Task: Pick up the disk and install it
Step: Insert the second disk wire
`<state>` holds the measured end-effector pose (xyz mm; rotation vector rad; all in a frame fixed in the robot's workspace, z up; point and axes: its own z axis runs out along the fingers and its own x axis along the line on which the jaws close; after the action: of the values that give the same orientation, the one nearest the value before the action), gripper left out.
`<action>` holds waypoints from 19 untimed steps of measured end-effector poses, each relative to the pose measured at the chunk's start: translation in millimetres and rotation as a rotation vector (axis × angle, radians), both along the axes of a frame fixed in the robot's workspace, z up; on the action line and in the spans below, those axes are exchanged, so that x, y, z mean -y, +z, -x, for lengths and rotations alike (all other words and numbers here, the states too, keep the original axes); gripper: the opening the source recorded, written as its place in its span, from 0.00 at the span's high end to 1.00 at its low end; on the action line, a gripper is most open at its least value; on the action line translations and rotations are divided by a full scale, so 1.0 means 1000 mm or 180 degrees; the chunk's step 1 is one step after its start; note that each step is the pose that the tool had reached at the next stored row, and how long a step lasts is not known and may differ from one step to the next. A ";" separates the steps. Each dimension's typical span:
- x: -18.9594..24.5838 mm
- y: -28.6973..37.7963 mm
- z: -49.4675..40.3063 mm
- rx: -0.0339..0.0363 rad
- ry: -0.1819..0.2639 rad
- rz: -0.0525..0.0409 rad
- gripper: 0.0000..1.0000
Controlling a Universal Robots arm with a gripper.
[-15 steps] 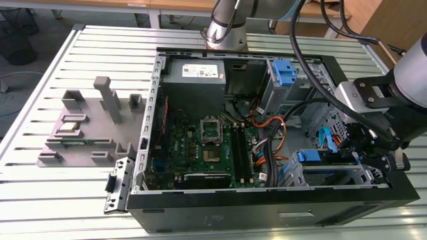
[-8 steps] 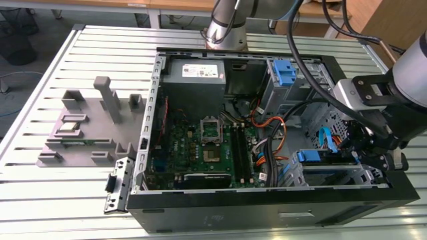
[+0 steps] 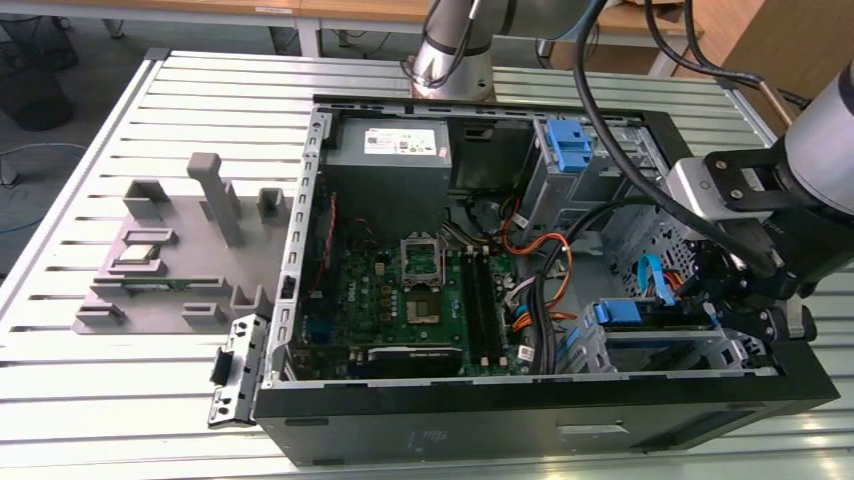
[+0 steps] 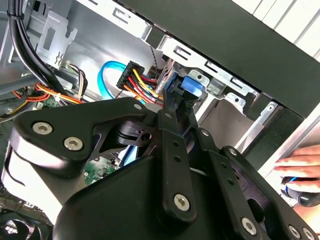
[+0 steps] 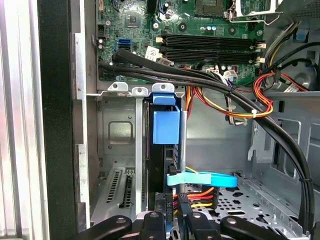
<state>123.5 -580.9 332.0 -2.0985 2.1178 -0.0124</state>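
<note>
1. A slatted metal table (image 3: 80, 400) is being occupied by an open computer case (image 3: 534, 425), which is lying on its side towards the table's edge at the exterior view's right.
2. A grey fixture block (image 3: 187, 270) with upright posts is sitting on the table beside the case, towards the exterior view's left.
3. The green motherboard (image 3: 400, 300) is being shown on the case floor, with a grey power supply (image 3: 394, 145) next to it at the case's far wall.
4. The robot arm (image 3: 801, 190) is reaching down into the case corner nearest the exterior view's right.
5. The disk (image 5: 159, 170) is standing on edge in the metal drive cage (image 5: 117, 150) at that corner, its blue bracket (image 5: 166, 125) facing outward in the first wrist view.
6. The gripper (image 5: 172, 222) is being held right at the disk's cabled end; its fingers are slightly parted, but whether anything is being held cannot be told.
7. Red, yellow and orange wires (image 5: 200, 197) are running to the disk's connector end, crossed by a flat blue cable (image 5: 202, 179).
8. A person's hand (image 4: 302, 165) is resting outside the case in the second wrist view.
</note>
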 end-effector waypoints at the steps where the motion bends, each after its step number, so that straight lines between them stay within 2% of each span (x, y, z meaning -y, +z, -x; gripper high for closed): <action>1: -0.0001 0.0001 0.0004 0.0000 -0.0004 0.0001 0.76; 7: -0.0018 0.0000 0.0014 0.0000 -0.0025 0.0001 0.76; 19: -0.0021 -0.0006 0.0021 0.0001 -0.0051 0.0001 0.76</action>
<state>121.4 -578.8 331.4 -2.0815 2.1346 -0.0148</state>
